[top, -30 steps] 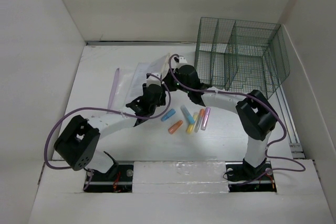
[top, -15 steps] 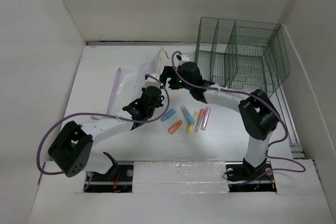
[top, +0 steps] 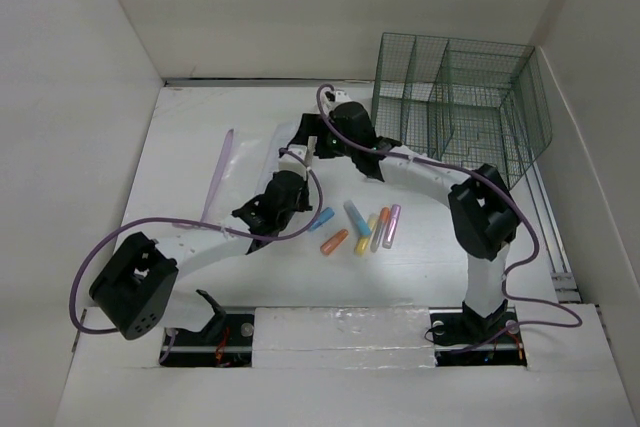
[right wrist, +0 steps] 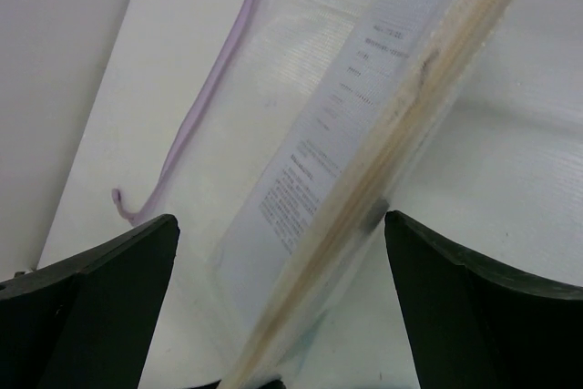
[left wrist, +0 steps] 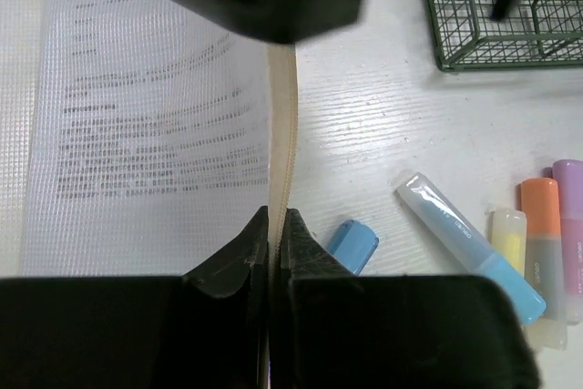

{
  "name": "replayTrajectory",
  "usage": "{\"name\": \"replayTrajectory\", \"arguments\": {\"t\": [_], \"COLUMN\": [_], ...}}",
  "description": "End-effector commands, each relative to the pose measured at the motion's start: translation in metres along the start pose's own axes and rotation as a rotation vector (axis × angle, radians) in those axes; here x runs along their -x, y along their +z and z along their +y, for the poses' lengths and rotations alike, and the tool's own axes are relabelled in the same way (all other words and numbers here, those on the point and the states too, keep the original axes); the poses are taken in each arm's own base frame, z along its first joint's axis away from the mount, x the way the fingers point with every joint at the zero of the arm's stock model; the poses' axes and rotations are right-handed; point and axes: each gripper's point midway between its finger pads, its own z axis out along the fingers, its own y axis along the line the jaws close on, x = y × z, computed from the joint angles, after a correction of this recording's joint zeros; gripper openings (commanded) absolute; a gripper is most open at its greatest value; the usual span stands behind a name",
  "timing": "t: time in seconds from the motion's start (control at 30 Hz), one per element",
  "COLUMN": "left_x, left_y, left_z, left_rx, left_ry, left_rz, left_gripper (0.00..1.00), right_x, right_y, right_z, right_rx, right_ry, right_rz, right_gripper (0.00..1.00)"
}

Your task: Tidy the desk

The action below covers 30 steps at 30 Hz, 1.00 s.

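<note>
Left wrist view: clamped the beige zip edge (left wrist: 281, 107) of a mesh document pouch (left wrist: 137, 116) in the left gripper (left wrist: 274, 225), over the white desk (left wrist: 383, 125) beneath both arms, with the right gripper (right wrist: 282, 289) spread wide astride it; seemingly mid-tidying, next needing a steady carry toward the wire rack (left wrist: 510, 38).

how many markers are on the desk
6 on the desk: blue marker leftmost, short orange marker beside it, then light blue marker, yellow marker, long orange marker and purple marker side by side. More may be hidden.
</note>
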Motion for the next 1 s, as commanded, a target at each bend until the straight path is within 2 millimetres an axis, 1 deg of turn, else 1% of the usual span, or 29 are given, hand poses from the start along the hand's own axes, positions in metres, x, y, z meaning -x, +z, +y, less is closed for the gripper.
{"name": "replayTrajectory", "arguments": {"t": [0.0,0.03,0.1,0.17,0.2,0.27,0.3,0.33,0.37,0.43,0.47,0.5,0.57,0.6,0.67,0.7,0.73,0.77,0.8,0.83,0.87,0.9,0.93,0.97], "left_x": [0.021,0.021,0.025,0.025,0.025,0.025,0.026,0.027,0.027,0.029,0.028,0.029,0.031,0.032,0.034,0.035,0.038,0.043,0.047,0.05,0.061,0.066,0.073,0.087], "left_y": [0.0,-0.001,-0.002,-0.003,-0.003,-0.003,-0.003,-0.002,-0.002,-0.001,-0.001,0.0,0.0,0.001,0.0,0.0,-0.001,-0.005,-0.008,-0.011,-0.02,-0.025,-0.03,-0.043], "left_z": [-0.012,-0.012,-0.014,-0.014,-0.013,-0.012,-0.012,-0.011,-0.011,-0.011,-0.012,-0.012,-0.012,-0.011,-0.008,-0.007,-0.006,-0.005,-0.004,0.0,0.001,0.003,0.009,0.011], "left_rx": [-0.049,-0.051,-0.06,-0.06,-0.059,-0.051,-0.051,-0.046,-0.045,-0.041,-0.04,-0.039,-0.036,-0.029,-0.011,-0.006,0.004,0.008,0.014,0.029,0.026,0.034,0.057,0.051], "left_ry": [-0.02,-0.022,-0.025,-0.024,-0.024,-0.024,-0.025,-0.029,-0.028,-0.03,-0.031,-0.031,-0.035,-0.036,-0.043,-0.044,-0.049,-0.06,-0.074,-0.085,-0.107,-0.126,-0.145,-0.176], "left_rz": [-0.08,-0.08,-0.091,-0.091,-0.091,-0.093,-0.096,-0.099,-0.098,-0.104,-0.103,-0.103,-0.109,-0.11,-0.115,-0.12,-0.126,-0.139,-0.149,-0.162,-0.197,-0.21,-0.235,-0.278], "left_gripper": [0.0,0.0,0.0,0.0,0.0,0.0,0.0,0.0,0.0,0.0,0.0,0.0,0.0,0.0,0.0,0.0,0.0,0.12,0.19,0.25,0.4,0.46,0.52,0.59], "right_x": [-0.001,-0.002,-0.012,-0.018,-0.022,-0.027,-0.028,-0.031,-0.033,-0.034,-0.041,-0.041,-0.042,-0.042,-0.037,-0.034,-0.031,-0.028,-0.019,-0.014,-0.006,0.002,0.017,0.025], "right_y": [0.012,0.014,0.018,0.02,0.021,0.023,0.024,0.023,0.023,0.023,0.022,0.022,0.02,0.019,0.018,0.017,0.017,0.017,0.016,0.015,0.013,0.01,0.006,0.003], "right_z": [0.002,-0.005,-0.01,-0.013,-0.014,-0.016,-0.017,-0.012,-0.013,-0.015,-0.012,-0.013,-0.013,-0.013,-0.01,-0.01,-0.008,-0.007,-0.001,0.003,0.008,0.016,0.027,0.033], "right_rx": [-0.006,-0.019,-0.016,-0.018,-0.015,-0.015,-0.016,-0.009,-0.012,-0.014,-0.011,-0.014,-0.014,-0.011,-0.007,-0.01,-0.008,-0.002,0.01,0.017,0.03,0.051,0.077,0.087], "right_ry": [-0.02,-0.01,0.012,0.031,0.034,0.04,0.043,0.037,0.041,0.044,0.041,0.041,0.047,0.047,0.043,0.04,0.036,0.029,0.023,0.018,0.0,-0.011,-0.024,-0.038], "right_rz": [0.035,0.039,0.046,0.054,0.066,0.077,0.08,0.083,0.087,0.087,0.097,0.096,0.098,0.094,0.082,0.071,0.063,0.056,0.036,0.025,0.011,-0.003,-0.031,-0.044], "right_gripper": [1.0,1.0,0.99,0.96,0.93,0.92,0.88,0.82,0.82,0.75,0.72,0.65,0.59,0.48,0.36,0.23,0.18,0.15,0.07,0.03,0.01,0.0,0.0,0.0]}}
